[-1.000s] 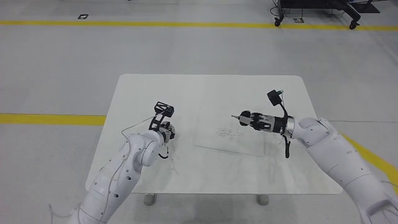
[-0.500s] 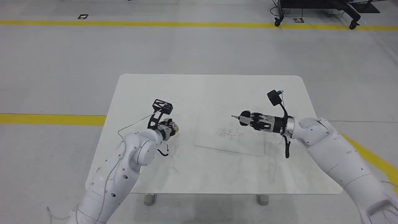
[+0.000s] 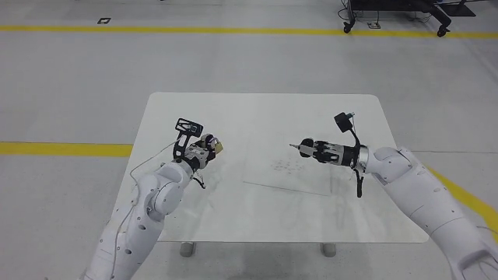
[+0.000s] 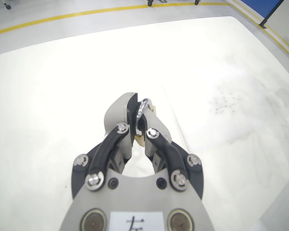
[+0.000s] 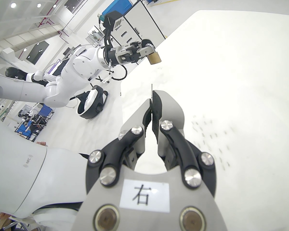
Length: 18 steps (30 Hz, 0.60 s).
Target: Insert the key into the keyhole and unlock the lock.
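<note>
A brass padlock (image 3: 217,147) with a silver shackle (image 4: 142,110) is held off the white table (image 3: 264,113) by my left gripper (image 3: 208,145), which is shut on it near the table's left side. In the left wrist view the shackle sits between the fingertips of the left gripper (image 4: 140,103). My right gripper (image 3: 305,148) hovers right of the table's centre, shut on a thin metal key (image 3: 293,146). The key's tip (image 5: 151,90) pokes out past the pads and points toward the padlock (image 5: 155,58), which hangs well apart from it.
Faint dark marks (image 3: 286,165) lie on the table between the arms. The table's left edge (image 3: 140,148) is close to the left arm. A black wheeled frame (image 3: 397,4) stands on the floor far behind the table.
The left arm has swung the padlock up, turning its wrist. The right arm with the key has kept still.
</note>
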Tool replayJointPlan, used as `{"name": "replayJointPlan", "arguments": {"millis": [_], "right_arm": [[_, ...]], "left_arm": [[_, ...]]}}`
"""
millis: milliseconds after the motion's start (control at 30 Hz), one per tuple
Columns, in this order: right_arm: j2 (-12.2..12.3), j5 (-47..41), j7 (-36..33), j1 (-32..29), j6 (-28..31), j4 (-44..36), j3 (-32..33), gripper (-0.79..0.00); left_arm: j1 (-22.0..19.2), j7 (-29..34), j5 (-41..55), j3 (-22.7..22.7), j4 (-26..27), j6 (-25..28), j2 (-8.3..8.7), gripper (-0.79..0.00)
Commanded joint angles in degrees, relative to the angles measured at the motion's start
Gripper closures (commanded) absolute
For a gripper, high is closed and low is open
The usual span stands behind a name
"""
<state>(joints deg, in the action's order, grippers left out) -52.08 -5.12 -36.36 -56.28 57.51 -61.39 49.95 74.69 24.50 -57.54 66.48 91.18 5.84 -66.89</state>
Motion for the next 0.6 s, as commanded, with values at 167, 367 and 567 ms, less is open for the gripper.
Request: {"name": "replayJointPlan", "arguments": {"millis": [167,367,567], "right_arm": [[0.00,0.00,0.00,0.00,0.00,0.00,0.00,0.000],[0.00,0.00,0.00,0.00,0.00,0.00,0.00,0.000],[0.00,0.00,0.00,0.00,0.00,0.00,0.00,0.000]], "left_arm": [[-0.84,-0.21,22.99,1.80,-5.17,6.12,-0.97,0.000],[-9.65,5.84,49.86,-0.31,-21.68,12.96,-3.16,0.000],[-20.66,15.14,66.79,-4.82,-36.63,11.76,-6.14,0.000]]}}
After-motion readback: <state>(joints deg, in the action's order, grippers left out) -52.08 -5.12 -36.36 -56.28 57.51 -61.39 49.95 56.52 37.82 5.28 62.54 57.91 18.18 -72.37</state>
